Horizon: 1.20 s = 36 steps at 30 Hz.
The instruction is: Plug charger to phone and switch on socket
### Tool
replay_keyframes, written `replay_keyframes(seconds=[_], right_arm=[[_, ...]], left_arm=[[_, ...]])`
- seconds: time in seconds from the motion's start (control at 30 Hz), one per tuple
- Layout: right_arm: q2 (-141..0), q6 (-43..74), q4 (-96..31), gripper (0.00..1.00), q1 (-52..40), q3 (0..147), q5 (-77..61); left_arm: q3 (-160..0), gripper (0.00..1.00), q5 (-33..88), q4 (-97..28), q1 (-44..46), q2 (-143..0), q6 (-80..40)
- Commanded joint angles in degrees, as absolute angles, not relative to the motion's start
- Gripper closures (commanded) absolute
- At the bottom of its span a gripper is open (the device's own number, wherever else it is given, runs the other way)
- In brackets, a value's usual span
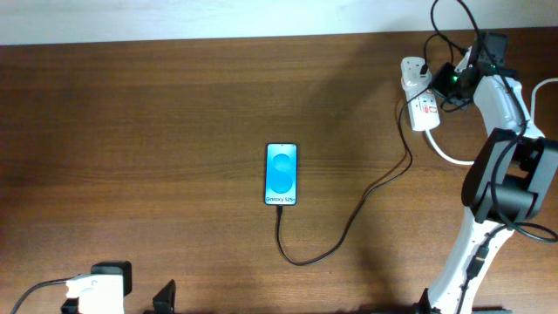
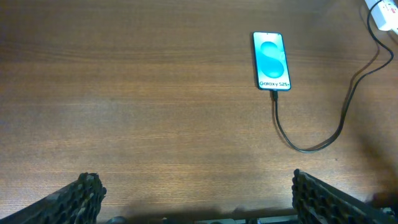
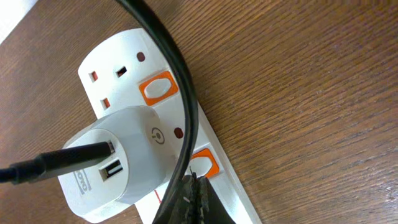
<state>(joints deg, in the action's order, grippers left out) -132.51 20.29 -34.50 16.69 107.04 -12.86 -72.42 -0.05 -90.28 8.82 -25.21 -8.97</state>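
Overhead: phone (image 1: 282, 174) lies flat in the middle of the table (image 1: 131, 131). The charger cable (image 1: 349, 218) loops from its lower end up to the socket (image 1: 421, 103) at far right. The right gripper (image 1: 449, 80) sits over the socket; I can't read its jaws from here.

Left wrist: left gripper (image 2: 198, 190) is spread wide and empty, well apart from the phone, so I'd say idle. The plug looks seated in the phone.

Right wrist: only this view shows the right jaws pinched together, holding nothing. The tip is just beside the lower orange switch (image 3: 202, 163), to the right of the white adapter (image 3: 124, 155). I reckon closed jaws make a poker. Can't tell if the switch is on.
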Motion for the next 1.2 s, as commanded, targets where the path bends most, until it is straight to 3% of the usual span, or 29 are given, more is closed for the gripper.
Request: replay_keyframes(seconds=[0.0,1.17], right_arm=[[-133.6,18.6,-34.5,0.96,16.4,108.0,-11.7],[-137.8,16.7,-32.0,0.96,14.2,107.9,-13.3]], left_arm=[[-72.2,0.01,-0.2,-90.3,8.8,-24.9,-8.7],[-72.2,0.01,-0.2,-90.3,8.8,-24.9,-8.7]])
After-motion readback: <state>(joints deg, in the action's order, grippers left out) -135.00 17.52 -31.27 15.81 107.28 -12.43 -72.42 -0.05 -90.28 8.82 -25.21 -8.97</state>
